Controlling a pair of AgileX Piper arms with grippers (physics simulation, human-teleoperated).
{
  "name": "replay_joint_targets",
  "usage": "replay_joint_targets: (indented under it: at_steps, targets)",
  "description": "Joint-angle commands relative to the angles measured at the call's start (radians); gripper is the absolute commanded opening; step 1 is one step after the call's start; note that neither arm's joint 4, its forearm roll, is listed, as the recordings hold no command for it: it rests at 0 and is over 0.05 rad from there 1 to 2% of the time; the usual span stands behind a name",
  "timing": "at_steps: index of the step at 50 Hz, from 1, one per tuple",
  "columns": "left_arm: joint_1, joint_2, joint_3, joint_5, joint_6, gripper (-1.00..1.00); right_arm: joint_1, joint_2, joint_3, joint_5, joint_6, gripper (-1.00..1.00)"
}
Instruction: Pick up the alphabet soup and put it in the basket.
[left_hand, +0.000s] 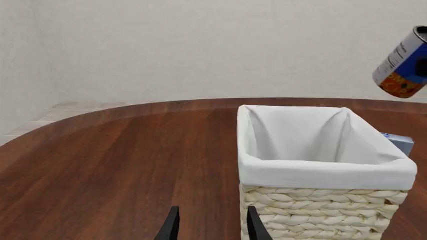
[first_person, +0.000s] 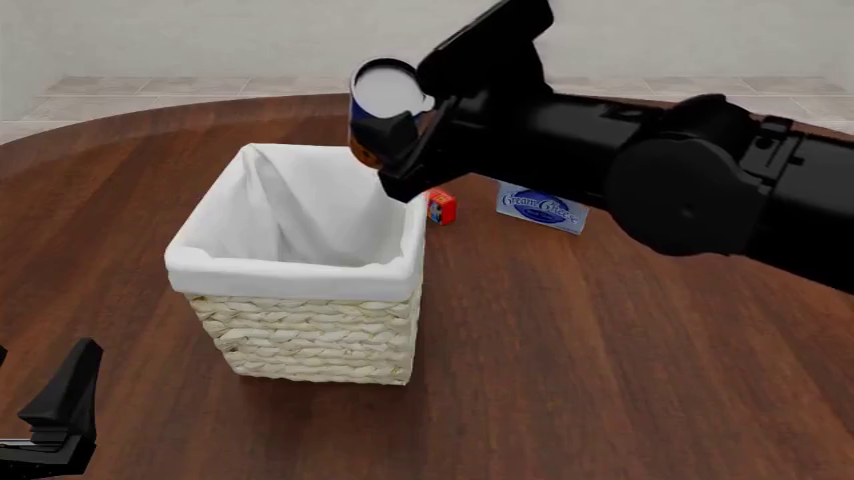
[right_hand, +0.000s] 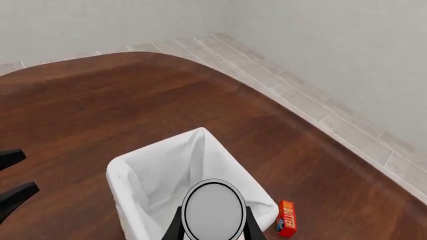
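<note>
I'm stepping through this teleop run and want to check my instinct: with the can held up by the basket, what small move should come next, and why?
Probably a short move carrying the alphabet soup further over the basket's opening before releasing. The right tool holds the can in the air, tilted, near the far rim in the front view, not clearly over the middle. The left tool sits low beside the basket, out of the way.

The cream cheese box (left_hand: 399, 142) stands clear of the basket in the front view; its lettering is legible.
</note>
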Motion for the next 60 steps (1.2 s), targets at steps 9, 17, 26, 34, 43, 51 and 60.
replay_joint_targets:
  at_steps: [9, 17, 26, 34, 43, 51, 60]
  targets:
    - [0.0, 0.0, 0.0, 0.0, 0.0, 1.0, 0.007, 0.018, -0.019, -0.005, 0.007, -1.0]
    - [0.0, 0.0, 0.0, 0.0, 0.0, 1.0, 0.017, 0.035, -0.016, -0.018, -0.004, -1.0]
    - [0.0, 0.0, 0.0, 0.0, 0.0, 1.0, 0.029, 0.057, -0.028, -0.02, -0.008, -1.0]
    - [0.0, 0.0, 0.0, 0.0, 0.0, 1.0, 0.037, 0.068, -0.036, -0.019, -0.012, -1.0]
    - [0.0, 0.0, 0.0, 0.0, 0.0, 1.0, 0.048, 0.083, -0.049, -0.018, -0.014, -1.0]
    - [0.0, 0.0, 0.0, 0.0, 0.0, 1.0, 0.056, 0.094, -0.055, -0.019, -0.017, -1.0]
    - [0.0, 0.0, 0.0, 0.0, 0.0, 1.0, 0.06, 0.105, -0.061, -0.02, -0.022, -1.0]
